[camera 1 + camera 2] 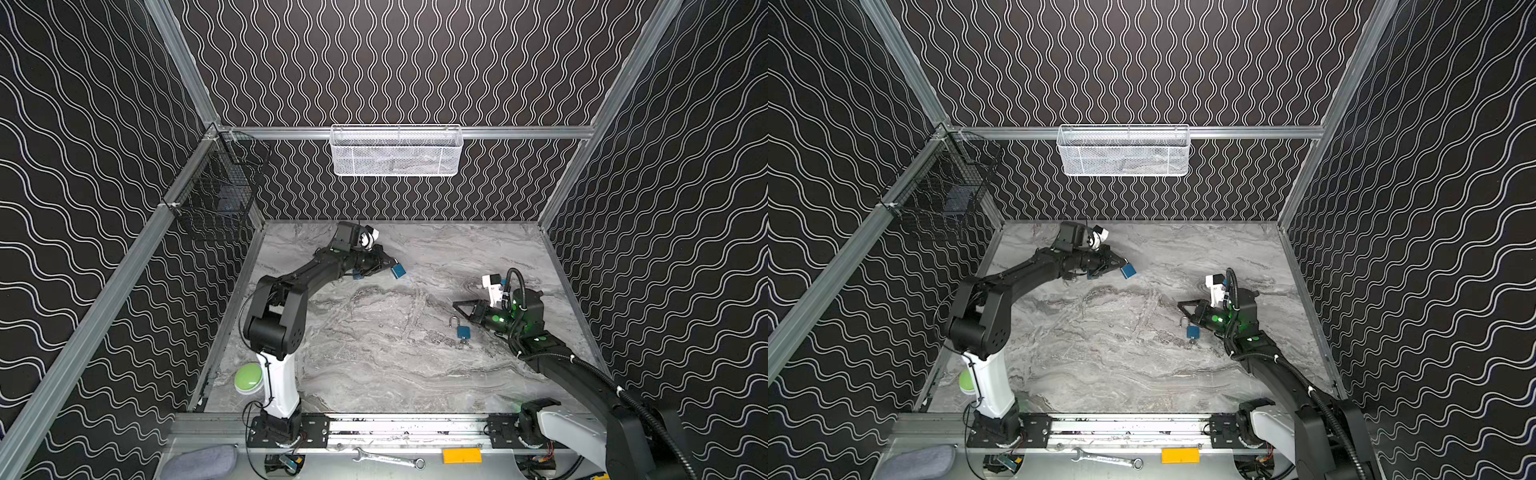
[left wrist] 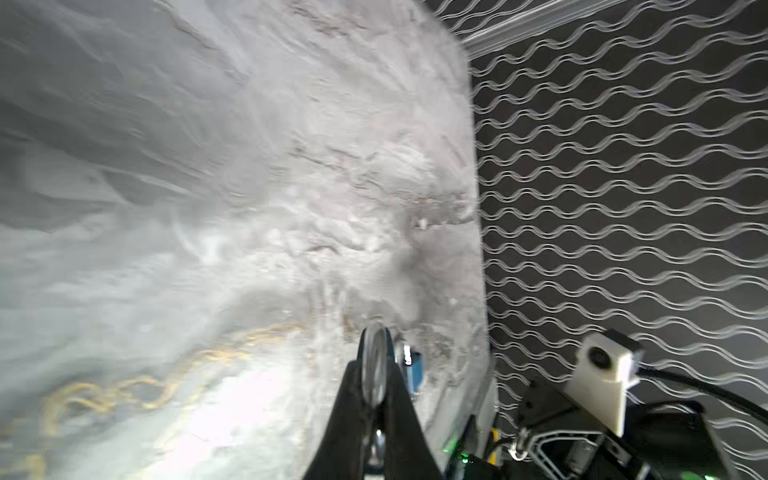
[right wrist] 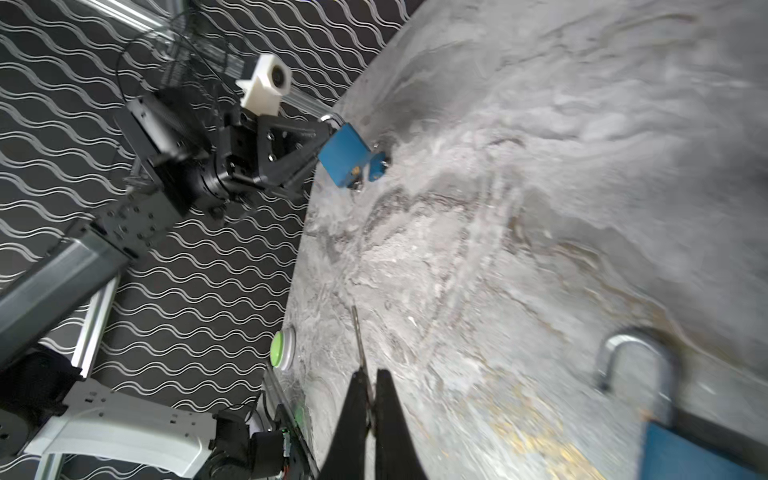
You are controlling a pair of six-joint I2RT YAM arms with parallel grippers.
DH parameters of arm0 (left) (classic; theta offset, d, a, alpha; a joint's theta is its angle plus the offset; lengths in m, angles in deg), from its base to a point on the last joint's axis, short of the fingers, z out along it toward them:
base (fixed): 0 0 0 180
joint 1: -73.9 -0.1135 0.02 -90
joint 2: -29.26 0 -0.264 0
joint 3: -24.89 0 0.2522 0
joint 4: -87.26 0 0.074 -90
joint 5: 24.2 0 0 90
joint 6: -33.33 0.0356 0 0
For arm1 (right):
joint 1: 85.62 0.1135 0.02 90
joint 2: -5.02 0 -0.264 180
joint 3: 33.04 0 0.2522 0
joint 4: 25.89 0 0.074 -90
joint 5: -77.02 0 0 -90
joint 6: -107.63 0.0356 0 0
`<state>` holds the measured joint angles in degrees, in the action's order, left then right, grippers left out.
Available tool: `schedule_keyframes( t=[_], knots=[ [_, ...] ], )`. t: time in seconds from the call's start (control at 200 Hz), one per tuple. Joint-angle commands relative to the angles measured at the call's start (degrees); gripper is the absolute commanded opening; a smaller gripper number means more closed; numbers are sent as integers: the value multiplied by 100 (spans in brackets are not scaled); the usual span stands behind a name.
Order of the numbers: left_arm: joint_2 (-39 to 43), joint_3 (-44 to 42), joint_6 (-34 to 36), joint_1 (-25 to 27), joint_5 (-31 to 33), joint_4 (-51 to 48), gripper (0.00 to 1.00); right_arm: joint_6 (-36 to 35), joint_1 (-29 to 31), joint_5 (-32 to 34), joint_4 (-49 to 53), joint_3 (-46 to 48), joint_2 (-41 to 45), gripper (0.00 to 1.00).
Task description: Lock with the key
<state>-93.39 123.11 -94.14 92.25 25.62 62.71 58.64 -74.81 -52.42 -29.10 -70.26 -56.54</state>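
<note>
The table (image 1: 374,365) looks smooth marble; the padlock (image 3: 344,156) matt blue with metal shackle (image 3: 332,119).

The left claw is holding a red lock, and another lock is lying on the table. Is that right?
Not quite. The lock in the left claw is blue, not red, as the right wrist view shows plainly. The rest holds: a second lock does lie on the table.
</note>
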Motion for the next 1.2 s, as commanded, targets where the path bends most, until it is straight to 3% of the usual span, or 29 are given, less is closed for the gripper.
schedule_keyframes(
  t=[0.0, 0.235, 0.44, 1.196],
  knots=[
    [-487, 768, 911, -48, -18, -1094, 0, -377, -184, -229, 587, 2, 81, 0],
    [-1685, 2087, 1390, -194, -48, -1974, 0, -494, -447, -450, 800, -37, -5, 0],
    [-1800, 2007, 1347, -397, -143, -1755, 0, -494, -492, -516, 751, -27, -55, 0],
    [-2756, 3266, 1816, -534, -21, -2683, 0, -449, -492, -820, 344, -62, -594, 0]
  ],
)
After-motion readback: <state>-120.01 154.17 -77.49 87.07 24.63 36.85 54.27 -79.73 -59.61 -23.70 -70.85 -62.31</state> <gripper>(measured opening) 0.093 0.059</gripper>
